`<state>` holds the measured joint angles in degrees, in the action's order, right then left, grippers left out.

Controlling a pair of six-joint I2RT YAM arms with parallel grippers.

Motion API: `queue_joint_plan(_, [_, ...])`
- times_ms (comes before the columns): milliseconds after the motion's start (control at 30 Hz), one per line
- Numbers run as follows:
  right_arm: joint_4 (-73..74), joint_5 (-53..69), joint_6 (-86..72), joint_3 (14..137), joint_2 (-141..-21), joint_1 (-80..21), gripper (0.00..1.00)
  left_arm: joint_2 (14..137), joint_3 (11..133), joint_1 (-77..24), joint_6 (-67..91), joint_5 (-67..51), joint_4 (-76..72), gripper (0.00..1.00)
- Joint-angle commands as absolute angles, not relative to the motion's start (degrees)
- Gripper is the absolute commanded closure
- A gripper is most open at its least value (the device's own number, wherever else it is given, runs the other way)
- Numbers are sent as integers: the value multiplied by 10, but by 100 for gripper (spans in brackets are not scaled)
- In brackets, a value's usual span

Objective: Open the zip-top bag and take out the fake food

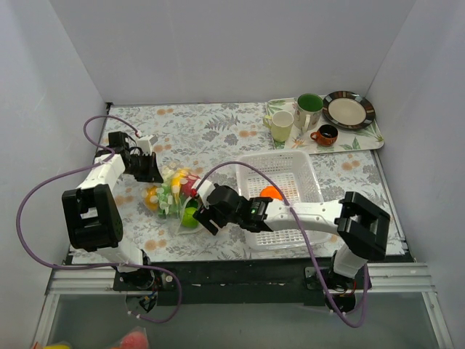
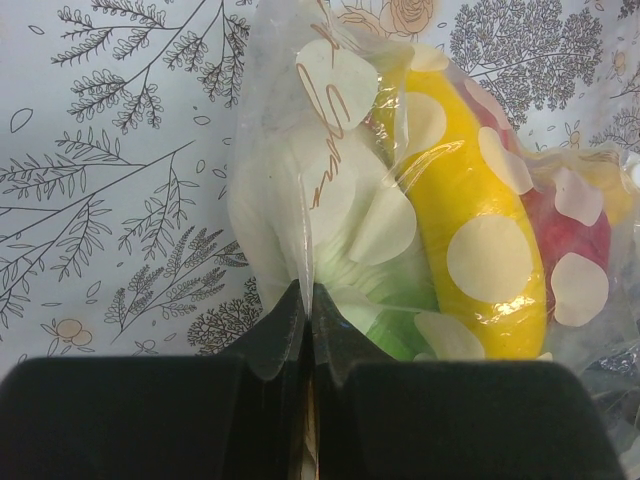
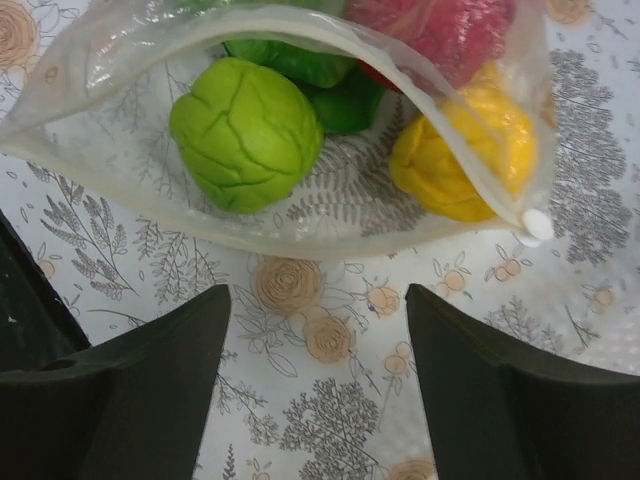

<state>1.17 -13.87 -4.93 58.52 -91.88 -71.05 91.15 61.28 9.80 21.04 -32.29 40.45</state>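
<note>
- The zip-top bag (image 1: 173, 198) lies on the flowered table (image 1: 218, 131), just left of the white basket (image 1: 280, 155), between the two grippers.
- The left gripper (image 2: 307, 305) is pressed together on a fold of the bag's film at its far-left end.
- The right gripper (image 3: 318, 310) has its fingers apart and holds nothing. It stands just before the bag mouth at the near-right end.
- The mouth is already open. A green toy cabbage and a yellow lemon (image 3: 465, 150) lie just inside the lip, and a red fruit (image 3: 440, 25) is deeper.
- One orange piece (image 1: 270, 193) is in the basket.
- I judge the film to be thin, light and slippery. It would likely slide or collapse if pushed, so the left pinch serves well as an anchor.
- The pieces look light and rounded, so they may roll or squeeze out of the fingers.
- The cabbage is the nearest piece. It is best taken across its middle, with the fingers going between the two lips and not catching the upper one.
</note>
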Motion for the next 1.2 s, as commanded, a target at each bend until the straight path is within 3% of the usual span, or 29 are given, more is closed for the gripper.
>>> queue_joint_plan(0, [-48, -85, -36, 651, -955, -711, 13, 896, 606, 101, 207, -290, 425, 100])
queue_joint_plan(133, [-77, -48, -42, 670, -988, -712, 1, 898, 608, 100, 205, -285, 426, 100])
queue_joint_plan(600, [-53, -51, -64, 754, -1117, -713, 2, 883, 605, 101, 194, -285, 433, 100])
queue_joint_plan(733, [-56, -48, -71, 730, -1120, -712, 7, 882, 605, 101, 192, -281, 433, 100])
queue_joint_plan(833, [-68, -63, -76, 695, -1103, -712, 20, 882, 602, 101, 192, -280, 432, 100])
queue_joint_plan(967, [-83, -90, -84, 672, -1042, -711, 61, 882, 602, 101, 196, -284, 431, 100])
queue_joint_plan(1167, [-44, -164, -41, 671, -897, -709, 87, 878, 600, 101, 195, -277, 426, 100])
